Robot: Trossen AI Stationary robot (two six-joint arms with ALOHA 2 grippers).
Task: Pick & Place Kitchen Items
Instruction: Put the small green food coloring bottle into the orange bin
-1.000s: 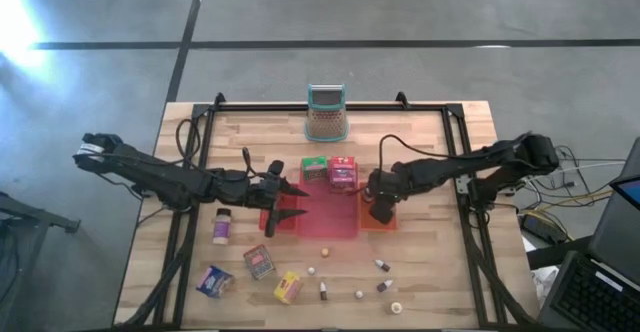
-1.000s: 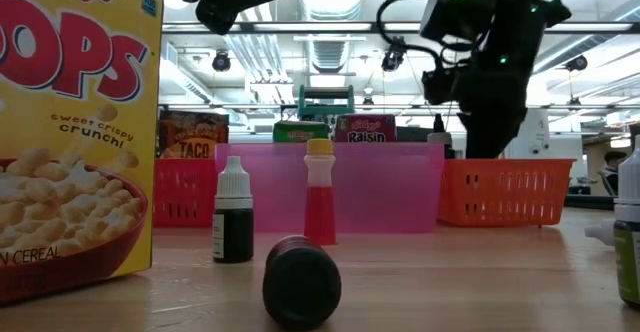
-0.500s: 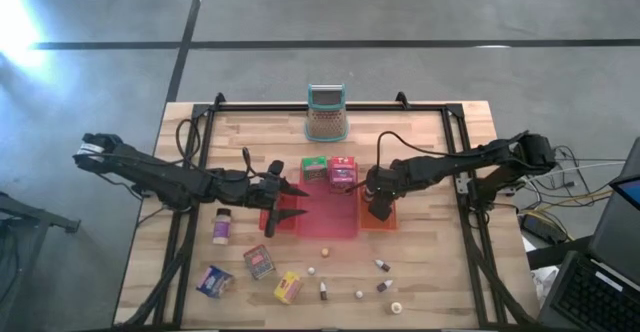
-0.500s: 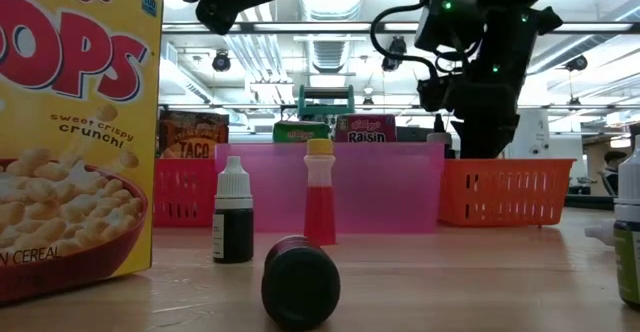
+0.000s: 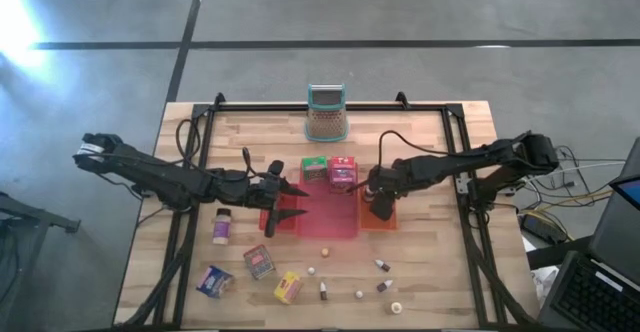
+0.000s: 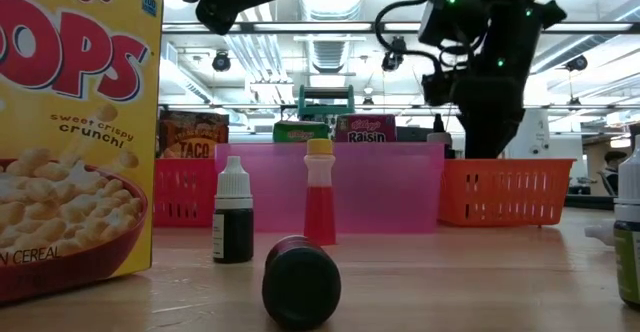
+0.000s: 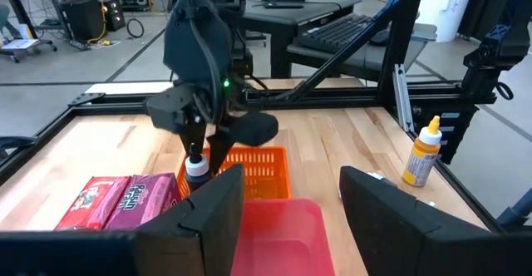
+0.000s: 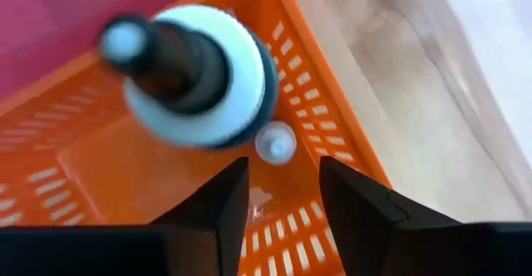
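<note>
**Right claw over the orange tray, bottle just under its fingers**

At the near edge of the desk, the low view shows up close a yellow cereal box, a black bottle with white cap, a red bottle with yellow cap and a dark jar lying on its side.

Behind them stand the pink tray and the orange tray. The right claw hangs over the orange tray with its fingers apart. In the right wrist view a dark bottle with a white collar is inside this tray, blurred, and a small white cap lies on the tray floor. The fingers do not press the bottle. The left wrist view shows the same bottle just under the right claw.

The left claw waits half open and empty above the pink tray.

The high view shows the green box and the red box beside the trays, and the mesh holder at the far edge.

Beyond the desk is a workshop with ceiling lights.
</note>
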